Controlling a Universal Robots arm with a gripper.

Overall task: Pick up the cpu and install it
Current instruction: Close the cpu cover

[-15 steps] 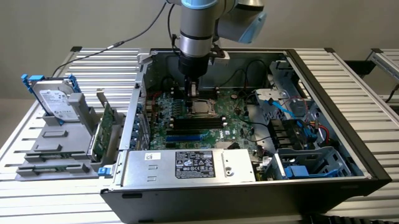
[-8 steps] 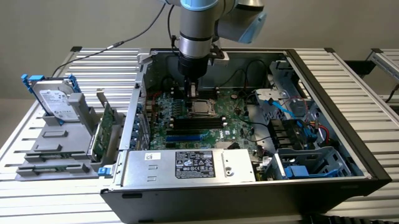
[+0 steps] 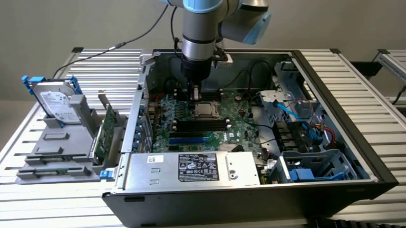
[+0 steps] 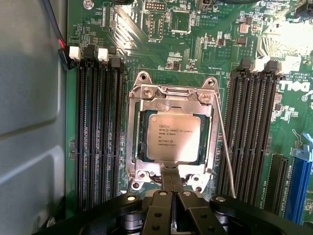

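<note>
The cpu (image 4: 174, 138), a small square chip with a silvery top plate and printed text, lies flat inside the metal socket frame (image 4: 171, 95) on the green motherboard (image 4: 195, 44). In the exterior view the cpu (image 3: 204, 110) sits mid-board inside the open computer case. My gripper (image 3: 196, 95) hangs just above the board, on the left side of the socket in the exterior view. In the wrist view my gripper (image 4: 172, 182) has its two dark fingers pressed together with nothing between them, their tips over the socket frame's edge beside the cpu. A thin wire lever (image 4: 225, 147) runs along one side of the socket.
Black memory slots (image 4: 98, 132) flank the socket on both sides. The case's grey wall (image 4: 29, 112) stands close by. A power supply (image 3: 190, 168) fills the case's front. A silver hard drive (image 3: 56, 102) with blue brackets stands on a grey fixture at the exterior view's left.
</note>
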